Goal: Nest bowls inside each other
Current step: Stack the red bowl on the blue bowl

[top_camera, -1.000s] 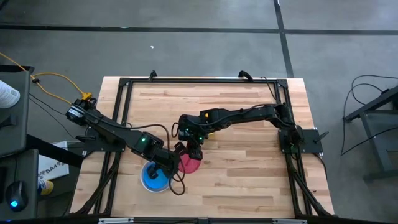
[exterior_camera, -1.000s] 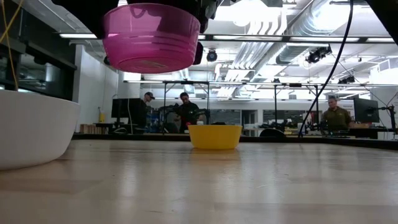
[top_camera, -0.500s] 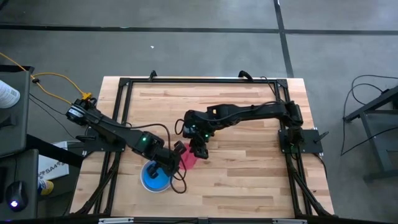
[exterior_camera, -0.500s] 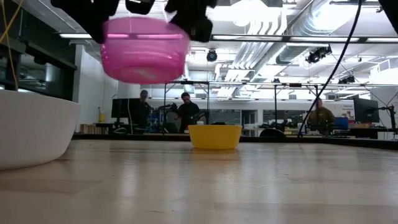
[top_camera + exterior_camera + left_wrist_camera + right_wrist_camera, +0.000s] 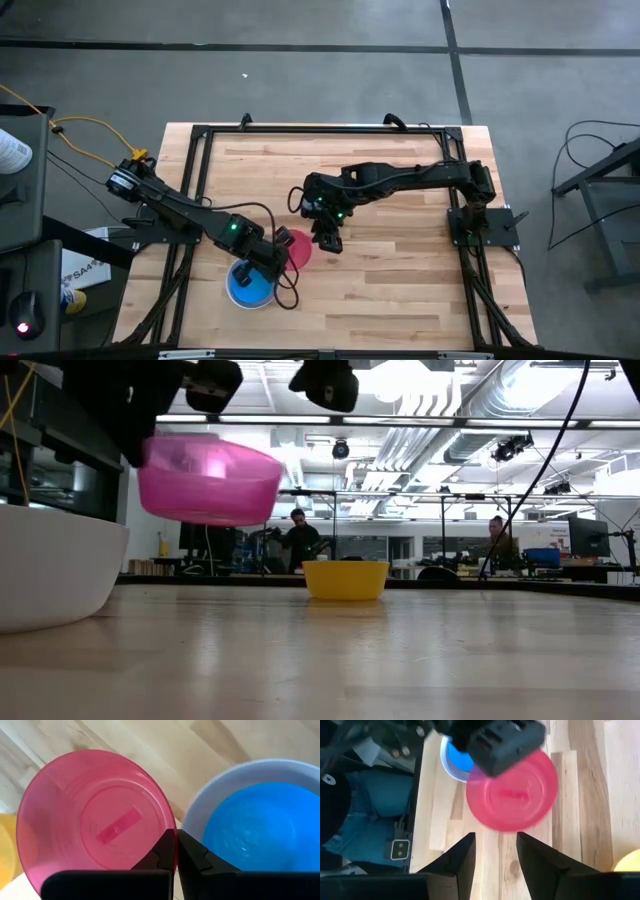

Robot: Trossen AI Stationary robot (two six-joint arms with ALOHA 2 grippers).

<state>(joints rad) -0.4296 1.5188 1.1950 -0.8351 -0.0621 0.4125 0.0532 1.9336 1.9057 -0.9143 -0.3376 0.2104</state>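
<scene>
The pink-red bowl (image 5: 297,248) hangs above the table left of its middle, with my left gripper (image 5: 176,837) shut on its rim. In the low view the pink-red bowl (image 5: 210,482) is tilted, mouth up. Beside it stands the white bowl (image 5: 200,805) with the blue bowl (image 5: 255,830) inside it. The yellow bowl (image 5: 346,579) rests on its base farther back. My right gripper (image 5: 495,852) is open, above and to the right of the pink-red bowl (image 5: 512,790), touching nothing. My left gripper pinches the pink-red bowl's rim (image 5: 170,820) between its two fingers, one finger inside the wall and one outside. The fingers slant down from above. The bowl is lifted clear of the table and tilted, mouth up.
The white bowl (image 5: 50,565) stands near the table's near left edge (image 5: 247,285). Bare wood lies to the right and near side of the bowls. A black frame (image 5: 200,135) runs around the table. People sit at desks in the room beyond.
My right gripper has risen and drawn back toward the table's right edge, away from the pink-red bowl, staying open. The pink-red bowl, in my left gripper, has sunk a little, shifted toward the white bowl and tipped from level to tilted.
</scene>
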